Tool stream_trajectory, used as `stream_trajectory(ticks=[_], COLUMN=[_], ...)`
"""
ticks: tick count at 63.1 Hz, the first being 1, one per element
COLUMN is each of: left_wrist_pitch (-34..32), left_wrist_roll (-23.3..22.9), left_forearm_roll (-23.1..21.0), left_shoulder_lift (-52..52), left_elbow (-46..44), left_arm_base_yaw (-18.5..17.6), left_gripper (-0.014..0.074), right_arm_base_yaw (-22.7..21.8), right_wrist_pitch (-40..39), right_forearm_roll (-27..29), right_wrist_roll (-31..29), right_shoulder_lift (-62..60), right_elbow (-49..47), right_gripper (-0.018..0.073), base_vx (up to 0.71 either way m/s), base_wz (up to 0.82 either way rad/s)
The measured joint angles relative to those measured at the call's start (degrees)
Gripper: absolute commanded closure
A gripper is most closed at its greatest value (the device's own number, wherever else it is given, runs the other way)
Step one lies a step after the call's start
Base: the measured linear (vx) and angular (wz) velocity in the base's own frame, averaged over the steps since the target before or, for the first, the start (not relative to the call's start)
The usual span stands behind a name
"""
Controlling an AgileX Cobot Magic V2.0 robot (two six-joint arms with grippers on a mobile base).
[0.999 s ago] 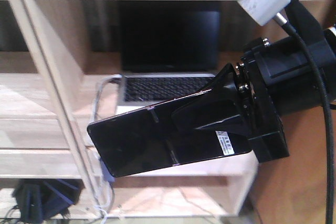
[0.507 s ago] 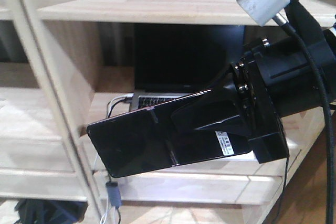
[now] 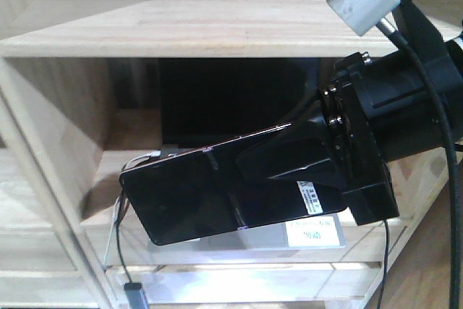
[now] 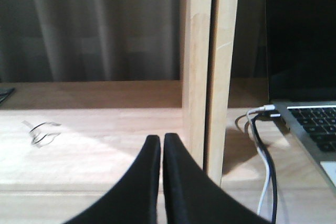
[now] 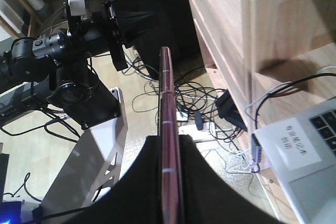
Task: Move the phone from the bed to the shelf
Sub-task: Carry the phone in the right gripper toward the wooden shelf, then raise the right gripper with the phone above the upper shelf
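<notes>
Shelf [image 3: 181, 27] lower in view than before, phone [image 3: 188, 204] pinched in right gripper [image 3: 253, 168]

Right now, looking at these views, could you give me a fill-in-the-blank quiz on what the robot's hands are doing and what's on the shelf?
1. The right gripper is shut on a flat black ____.
2. The left gripper is ____, with nothing between its fingers.
3. An open ____ stands in the shelf compartment.
Missing words: phone; shut; laptop.
</notes>
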Motion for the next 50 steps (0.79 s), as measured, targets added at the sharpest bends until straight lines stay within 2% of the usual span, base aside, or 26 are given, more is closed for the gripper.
stream_trajectory(ticks=[50], left_wrist_pitch=[0.0], left_wrist_roll=[0.0], left_forearm_roll=[0.0], left_shoulder_lift=[0.0], left_elbow=[0.0], left_arm_base_yaw=[0.0], left_gripper=[0.0595], right_arm_base_yaw=[0.0], right_wrist_pitch=[0.0], right_forearm_roll=[0.0], right_wrist_roll=[0.0], right_shoulder_lift=[0.0], right_elbow=[0.0], right_gripper=[0.0561], base_vx=[0.03], base_wz=[-0.02])
